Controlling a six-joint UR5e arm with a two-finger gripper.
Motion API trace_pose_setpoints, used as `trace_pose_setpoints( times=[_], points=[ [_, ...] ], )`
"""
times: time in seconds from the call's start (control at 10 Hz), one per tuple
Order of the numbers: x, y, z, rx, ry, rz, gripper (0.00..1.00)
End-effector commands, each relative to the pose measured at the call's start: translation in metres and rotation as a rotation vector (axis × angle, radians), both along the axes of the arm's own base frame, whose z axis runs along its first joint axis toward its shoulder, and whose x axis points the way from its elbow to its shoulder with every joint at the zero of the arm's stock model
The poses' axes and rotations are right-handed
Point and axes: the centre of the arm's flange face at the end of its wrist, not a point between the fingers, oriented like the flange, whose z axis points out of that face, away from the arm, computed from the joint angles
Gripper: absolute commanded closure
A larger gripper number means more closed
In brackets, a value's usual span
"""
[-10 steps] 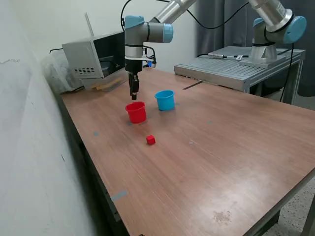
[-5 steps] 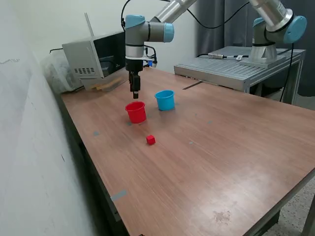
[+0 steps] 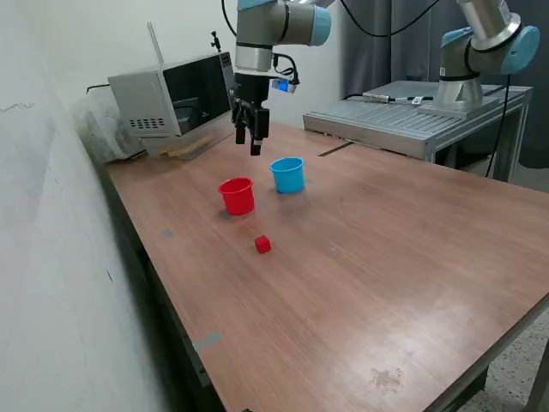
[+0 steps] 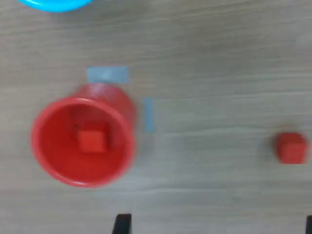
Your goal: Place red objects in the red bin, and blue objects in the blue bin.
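The red bin (image 3: 238,196) (image 4: 83,141) stands upright on the wooden table with one red cube (image 4: 91,141) lying in its bottom. A second red cube (image 3: 262,245) (image 4: 291,147) sits on the table a short way in front of it. Beside the red bin, on the exterior view's right, is the blue bin (image 3: 287,174) (image 4: 56,4), of which the wrist view catches only the rim. My gripper (image 3: 250,137) (image 4: 215,226) hangs open and empty, high above the table just in front of the red bin. No blue objects show in either view.
A grey microwave-like box (image 3: 167,99) stands at the table's back corner on the exterior view's left. A second arm (image 3: 480,51) sits on a metal platform (image 3: 412,120) at the back right. Blue tape marks (image 4: 107,74) lie next to the red bin.
My gripper has risen from just above the red bin and shifted toward the exterior view's right and front. The cups and the loose red cube have not moved.
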Motion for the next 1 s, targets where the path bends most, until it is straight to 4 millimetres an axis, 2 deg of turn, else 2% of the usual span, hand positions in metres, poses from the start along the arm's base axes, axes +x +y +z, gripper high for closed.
trace_pose_setpoints(
  times=[0.0,0.2,0.3,0.5,0.6,0.7,0.9],
  points=[
    [0.017,-0.083,0.030,0.009,0.008,0.129,0.00],
    [0.020,-0.104,0.027,0.005,0.004,0.157,0.00],
    [0.021,-0.113,0.019,0.003,-0.006,0.164,0.00],
    [0.013,-0.132,-0.023,-0.001,-0.055,0.185,0.00],
    [0.004,-0.136,-0.052,-0.002,-0.083,0.189,0.00],
    [-0.004,-0.140,-0.069,-0.003,-0.093,0.192,0.00],
    [-0.022,-0.141,-0.083,-0.003,-0.083,0.190,0.00]
  ],
)
